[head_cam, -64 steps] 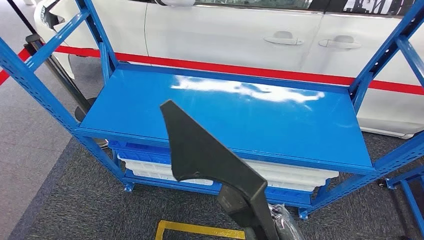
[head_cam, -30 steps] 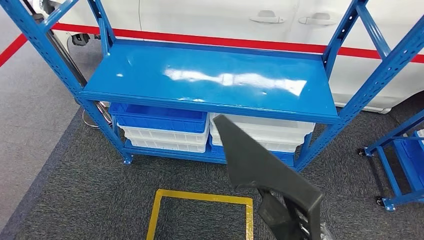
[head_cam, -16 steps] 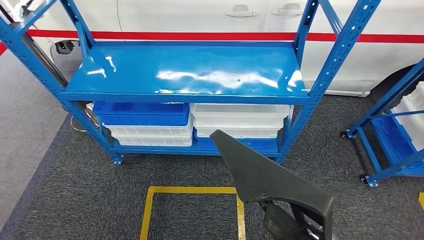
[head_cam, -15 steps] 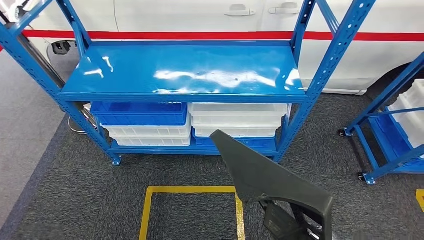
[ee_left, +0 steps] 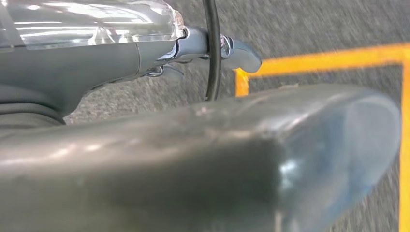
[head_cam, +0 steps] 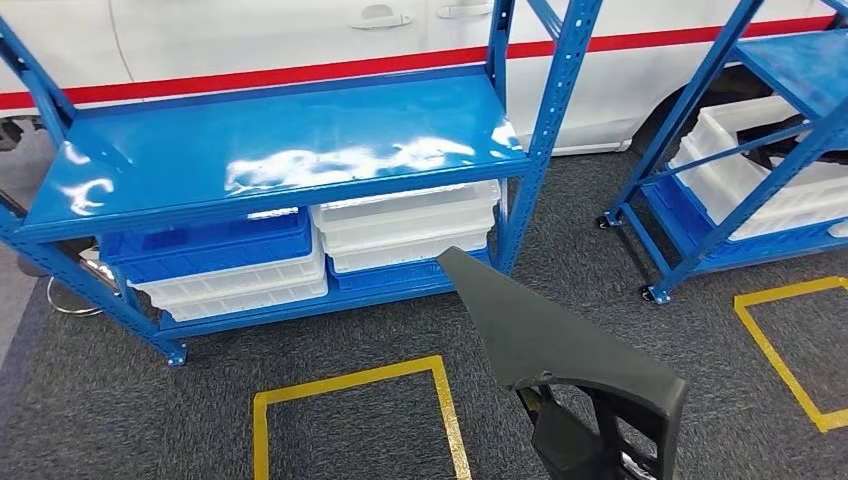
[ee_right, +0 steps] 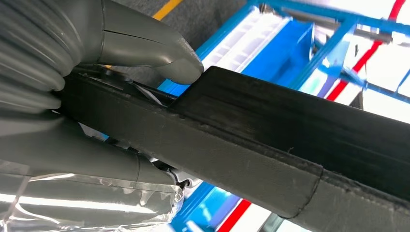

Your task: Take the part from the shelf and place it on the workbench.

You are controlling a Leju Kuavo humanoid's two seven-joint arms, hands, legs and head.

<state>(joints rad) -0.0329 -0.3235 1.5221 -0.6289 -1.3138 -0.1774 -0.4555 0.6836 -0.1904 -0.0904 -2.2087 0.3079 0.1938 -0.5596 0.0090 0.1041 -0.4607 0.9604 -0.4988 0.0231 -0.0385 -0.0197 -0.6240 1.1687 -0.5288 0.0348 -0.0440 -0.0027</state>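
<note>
You have one black part [head_cam: 560, 345] at 5 o'clock, two blue racks, one [head_cam: 270, 150] at 10 o'clock and one [head_cam: 790, 60] at 2 o'clock, two yellow floor squares [head_cam: 350, 385] [head_cam: 790, 340], and one white car [head_cam: 250, 35] at 12 o'clock.

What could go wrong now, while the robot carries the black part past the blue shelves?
1. The black part is long and sticks out ahead of the right hand; its tip could strike a post of the blue shelf.
2. The hand holds the part near one end, so it might tilt or slip.
</note>
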